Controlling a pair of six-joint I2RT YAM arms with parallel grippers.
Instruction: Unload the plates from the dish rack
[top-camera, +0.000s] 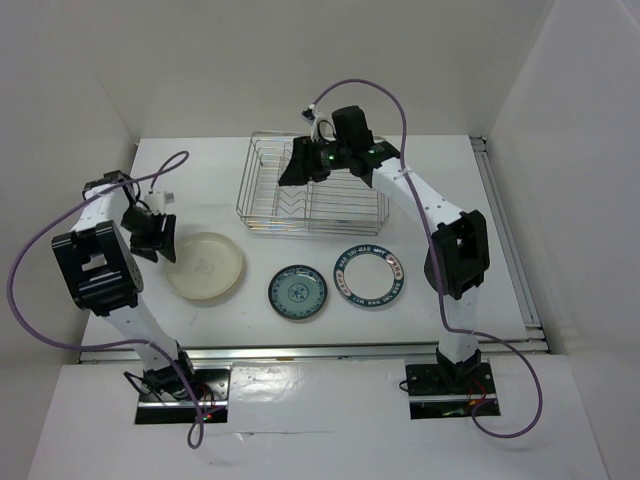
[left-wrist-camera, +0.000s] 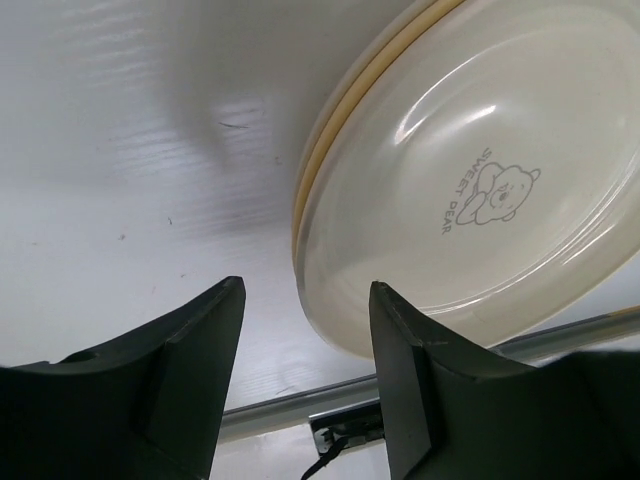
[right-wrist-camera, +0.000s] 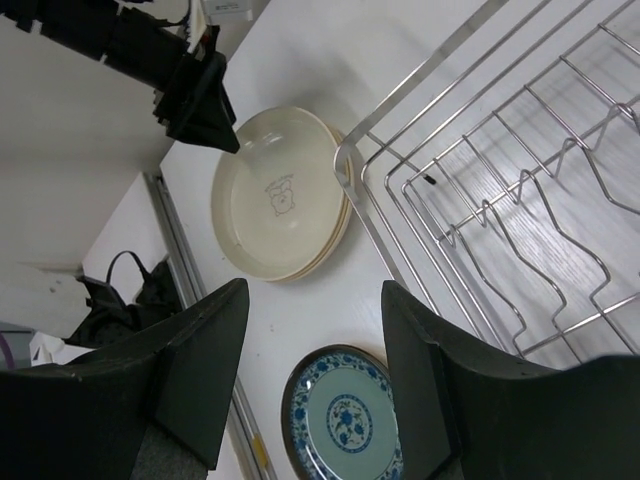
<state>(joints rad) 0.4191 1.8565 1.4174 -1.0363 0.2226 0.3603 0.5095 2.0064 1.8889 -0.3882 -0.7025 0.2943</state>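
The rack (top-camera: 340, 205) stands at the back of the table (top-camera: 480, 230). Before it, in a row, lie the left plate (top-camera: 204, 266), middle plate (top-camera: 297, 293) and right plate (top-camera: 368, 276). My left tool (top-camera: 158, 240) is just left of the left plate, and my right tool (top-camera: 300, 168) is over the rack.

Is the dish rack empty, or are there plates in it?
Empty, as far as visible: the dish rack shows only bare wires and prongs.

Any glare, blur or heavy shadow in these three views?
Top external: evenly lit, sharp; the silver wire dish rack reads clearly. Left wrist: bright glints on the glossy cream round plate, print legible. Right wrist: near black fingers soft; rack wires crisp.
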